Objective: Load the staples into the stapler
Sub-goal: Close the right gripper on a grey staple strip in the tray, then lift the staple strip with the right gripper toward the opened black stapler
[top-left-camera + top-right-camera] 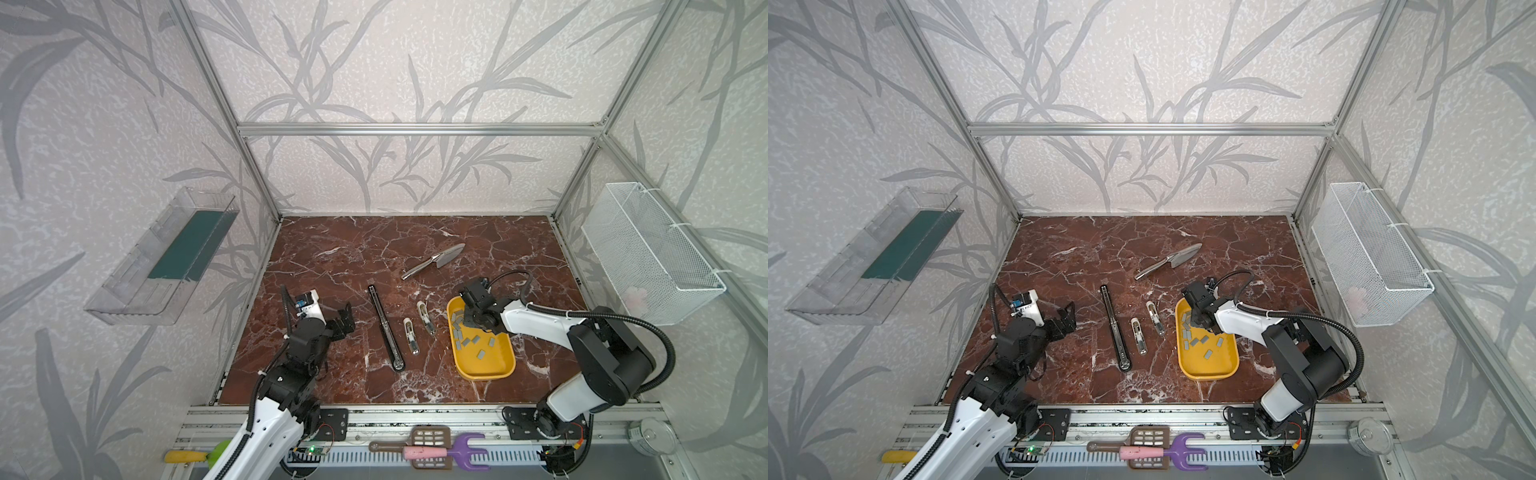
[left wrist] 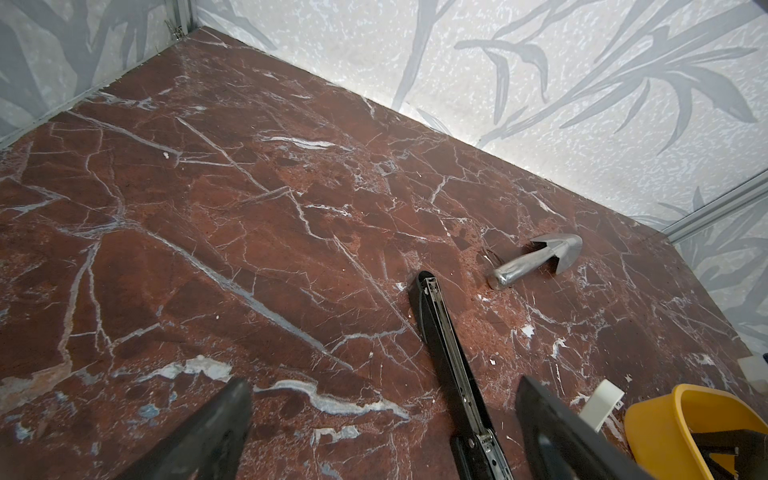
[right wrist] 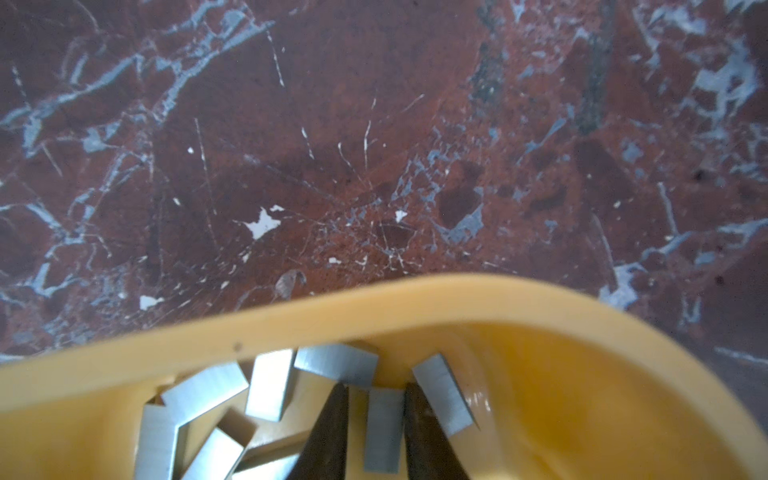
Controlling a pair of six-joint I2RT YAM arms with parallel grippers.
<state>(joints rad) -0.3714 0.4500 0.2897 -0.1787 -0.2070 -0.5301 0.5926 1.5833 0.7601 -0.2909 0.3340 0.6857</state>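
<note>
Red-marble desk [image 1: 332,257], leaf-print walls. Near left: left gripper [image 1: 348,319] spread wide, holding nothing. Mid-desk: black stapler [image 1: 385,328] flat, opened out, long axis near-to-far. Right: staples [image 1: 469,341] scattered in yellow tray [image 1: 490,372]. Tray's far end: right gripper [image 3: 376,390] part open around one staple strip [image 3: 382,436], lengthwise between the fingers, pointing at the rim.

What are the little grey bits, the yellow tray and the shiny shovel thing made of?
The staples look like metal: grey, with a fine brushed sheen and sharp square edges. The yellow tray is probably plastic: smooth, glossy, one even colour, with a rounded moulded rim. The small shovel seems to be polished metal: silvery all over and mirror-bright.
</note>
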